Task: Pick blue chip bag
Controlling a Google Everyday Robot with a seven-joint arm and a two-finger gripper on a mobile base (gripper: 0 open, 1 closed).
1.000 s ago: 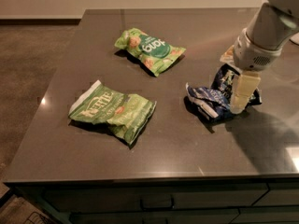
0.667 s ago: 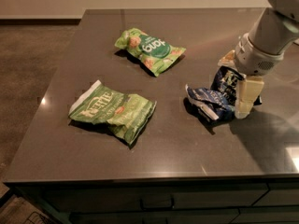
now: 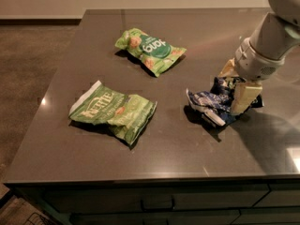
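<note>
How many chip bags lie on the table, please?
3. The light green Kettle bag lies front left, the green bag with round logo at the back, and the blue chip bag on the right, at the gripper. None seems hidden.

A dark grey stone-topped bench point(image 3: 187, 149) is carrying three snack bags. A white robot arm point(image 3: 274, 36) is reaching down at the right, its cream gripper point(image 3: 233, 92) straddling a crumpled navy-blue foil chip bag point(image 3: 208, 102), fingers point(image 3: 244, 97) spread to either side. A light green crumpled "Kettle" bag point(image 3: 112, 110) is lying well apart at left, and a green bag with a round dark-green logo point(image 3: 151, 49) behind it.
</note>
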